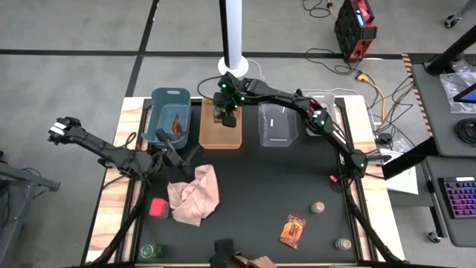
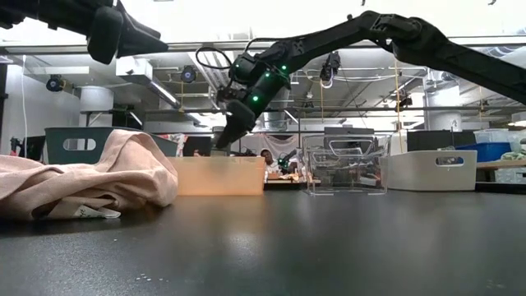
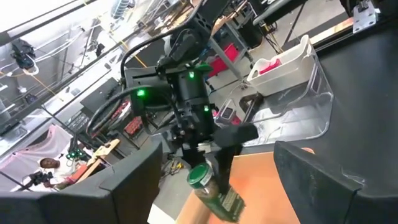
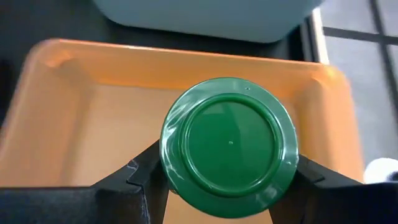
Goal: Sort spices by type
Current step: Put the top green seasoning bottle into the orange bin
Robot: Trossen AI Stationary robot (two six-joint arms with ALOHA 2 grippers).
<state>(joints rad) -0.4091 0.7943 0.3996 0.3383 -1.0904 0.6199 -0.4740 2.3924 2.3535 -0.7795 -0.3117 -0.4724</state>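
My right gripper (image 1: 226, 113) is over the orange bin (image 1: 221, 138), shut on a green-capped jar (image 4: 230, 146), which also shows in the left wrist view (image 3: 210, 188). My left gripper (image 1: 171, 152) is open and empty beside the teal bin (image 1: 158, 112), which holds an orange-brown foil packet (image 1: 177, 125). On the black mat lie a red box (image 1: 158, 207), another green-capped jar (image 1: 151, 251), a foil packet (image 1: 292, 231) and two tan-lidded jars (image 1: 317, 207) (image 1: 343, 243). My right gripper pinches the jar between its two fingers (image 4: 140, 171), one on each side just below the green cap (image 4: 186, 186). The fingers slant down from above and run along the jar, with the cap toward the wrist. The jar hangs tilted (image 3: 221, 199), lifted clear above the orange bin's floor.
A crumpled pink cloth (image 1: 195, 195) lies on the mat near the left gripper. A clear bin (image 1: 277, 125) stands right of the orange bin, and a white bin (image 2: 427, 168) stands farther right. The middle of the mat has free room.
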